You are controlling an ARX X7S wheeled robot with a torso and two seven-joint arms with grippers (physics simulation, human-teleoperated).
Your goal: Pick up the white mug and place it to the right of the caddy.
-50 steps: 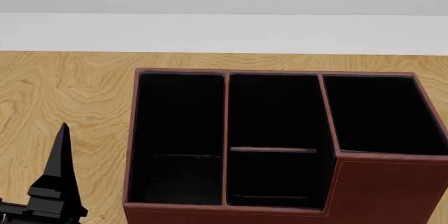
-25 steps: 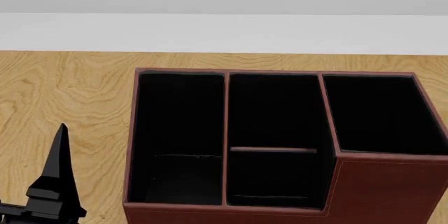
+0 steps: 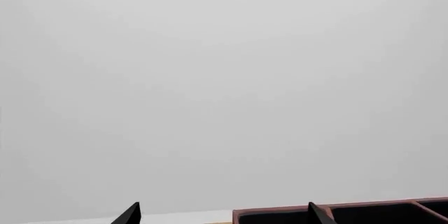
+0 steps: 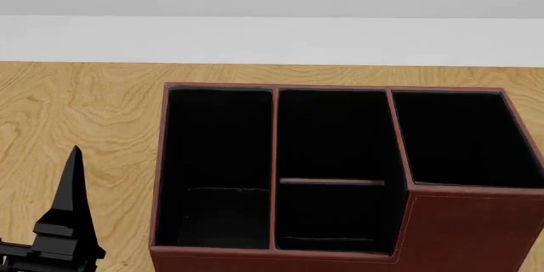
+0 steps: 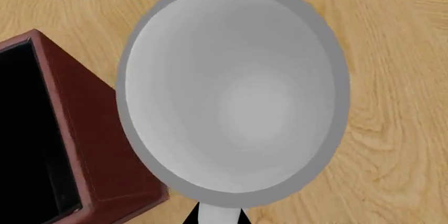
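The white mug (image 5: 234, 98) fills the right wrist view, seen from above with its inside empty. My right gripper (image 5: 218, 217) is shut on its handle, with a black fingertip on each side. The mug is right beside a corner of the reddish-brown caddy (image 5: 84, 129); I cannot tell whether it rests on the table. The caddy (image 4: 340, 170) fills the head view, where the mug and right gripper are out of view. My left gripper (image 3: 225, 216) is open and empty, left of the caddy; one finger (image 4: 71, 186) shows in the head view.
The wooden table (image 4: 76, 113) runs to a far edge with a white wall (image 4: 272, 36) behind it. The caddy's rim (image 3: 336, 208) shows low in the left wrist view. Bare wood lies beside the mug (image 5: 399, 77).
My left gripper's finger has risen slightly in the head view. The caddy has not moved.
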